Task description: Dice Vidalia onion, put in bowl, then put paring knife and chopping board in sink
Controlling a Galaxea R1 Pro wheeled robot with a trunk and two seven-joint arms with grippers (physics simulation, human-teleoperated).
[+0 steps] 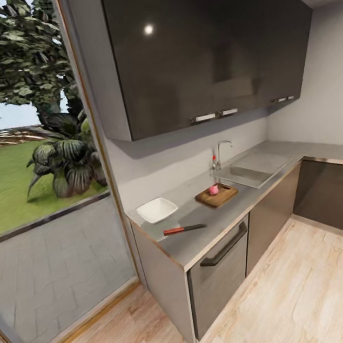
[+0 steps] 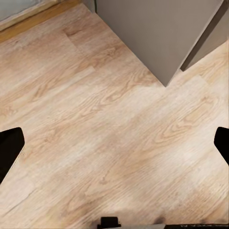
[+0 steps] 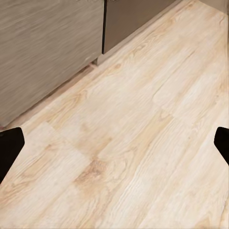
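Observation:
In the head view, the pinkish-red Vidalia onion (image 1: 213, 189) sits on the brown chopping board (image 1: 218, 196), which lies on the grey countertop (image 1: 202, 238) just beside the sink (image 1: 253, 172). The paring knife (image 1: 184, 228) lies flat near the counter's front edge, red handle toward the window. A white bowl (image 1: 157, 210) stands behind it. My left gripper (image 2: 114, 143) and right gripper (image 3: 114, 143) both hang open over the wooden floor, far from the counter, with nothing between their fingers.
A chrome faucet (image 1: 219, 155) rises behind the sink. Dark wall cabinets (image 1: 198, 48) hang over the counter. Below it are a handled appliance front (image 1: 220, 265) and cabinet doors. A glass wall (image 1: 35, 174) stands left; the counter turns a corner at the right.

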